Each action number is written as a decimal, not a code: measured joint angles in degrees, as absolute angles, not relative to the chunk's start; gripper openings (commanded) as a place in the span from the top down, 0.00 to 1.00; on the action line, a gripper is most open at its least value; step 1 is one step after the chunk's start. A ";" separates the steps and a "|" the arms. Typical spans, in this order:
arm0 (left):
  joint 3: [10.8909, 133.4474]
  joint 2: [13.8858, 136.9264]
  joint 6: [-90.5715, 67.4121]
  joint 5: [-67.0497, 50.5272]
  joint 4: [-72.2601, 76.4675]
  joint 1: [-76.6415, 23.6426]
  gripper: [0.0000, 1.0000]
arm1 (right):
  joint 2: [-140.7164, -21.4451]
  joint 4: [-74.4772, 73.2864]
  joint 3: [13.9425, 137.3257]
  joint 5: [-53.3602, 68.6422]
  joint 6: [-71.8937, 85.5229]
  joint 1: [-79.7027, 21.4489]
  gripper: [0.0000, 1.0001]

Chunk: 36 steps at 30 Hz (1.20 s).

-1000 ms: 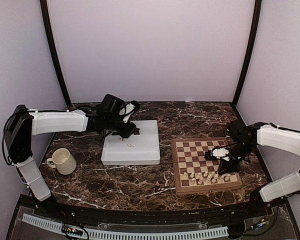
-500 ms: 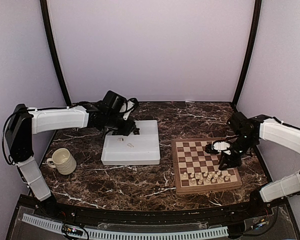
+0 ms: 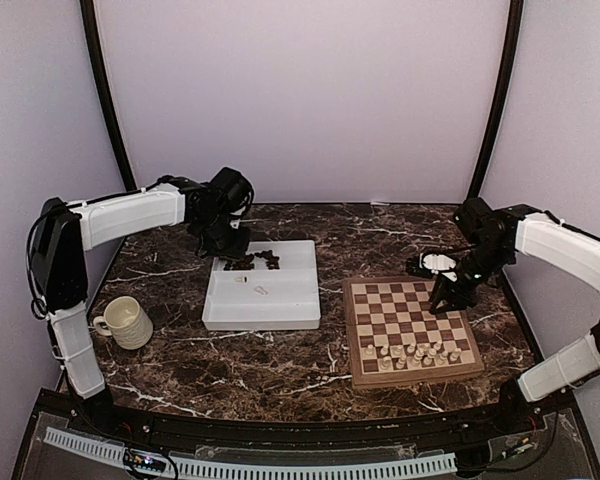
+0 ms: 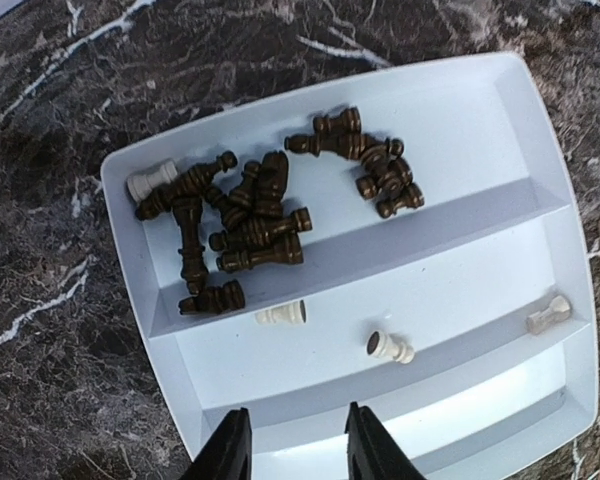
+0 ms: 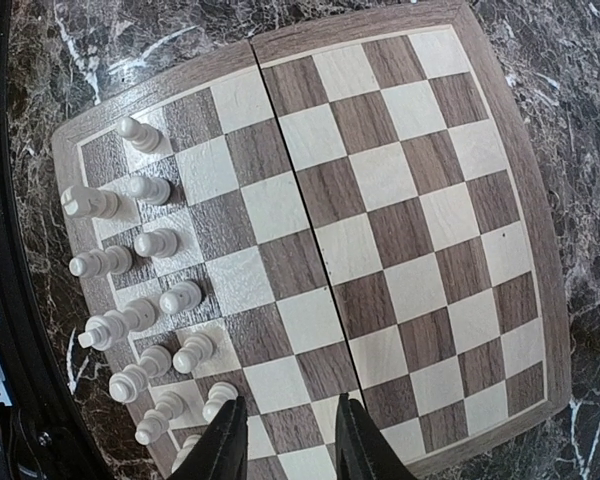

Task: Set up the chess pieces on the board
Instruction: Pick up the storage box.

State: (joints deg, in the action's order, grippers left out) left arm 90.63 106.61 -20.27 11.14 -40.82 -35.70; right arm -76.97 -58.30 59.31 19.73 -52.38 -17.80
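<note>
The board (image 3: 400,305) lies at the right of the table. Several cream-white chess pieces (image 3: 410,352) stand in two rows along its near edge, at the left (image 5: 140,290) in the right wrist view. My right gripper (image 5: 288,452) hangs open and empty above the board's (image 5: 380,200) bare squares, beside the white rows (image 3: 445,297). Dark brown pieces (image 4: 250,215) lie heaped in the tray's far compartment (image 3: 252,260). Three cream pieces (image 4: 282,314) lie loose in the middle compartment. My left gripper (image 4: 295,455) is open above the tray, nothing between its fingers (image 3: 226,240).
The white divided tray (image 3: 270,305) sits mid-table, left of the board; its walls (image 4: 460,270) separate three compartments. One cream rook (image 4: 150,182) lies among the dark pieces. A cream ribbed mug (image 3: 126,322) stands at the near left on the dark marble.
My right gripper opened, rose and drew back from the white rows toward the board's far side. My left gripper moved left over the tray, and its jaws narrowed somewhat.
</note>
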 measured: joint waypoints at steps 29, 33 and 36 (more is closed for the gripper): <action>100.03 118.54 -18.52 6.87 -47.62 -31.46 0.69 | -79.81 -55.86 59.33 27.70 -52.18 -17.76 0.69; 98.45 118.96 -23.51 3.29 -44.73 -32.42 0.71 | -79.85 -55.66 59.33 28.10 -52.21 -17.76 0.69; 99.20 120.20 -20.14 2.35 -43.70 -34.68 0.72 | -79.85 -55.68 59.33 28.05 -52.25 -17.76 0.69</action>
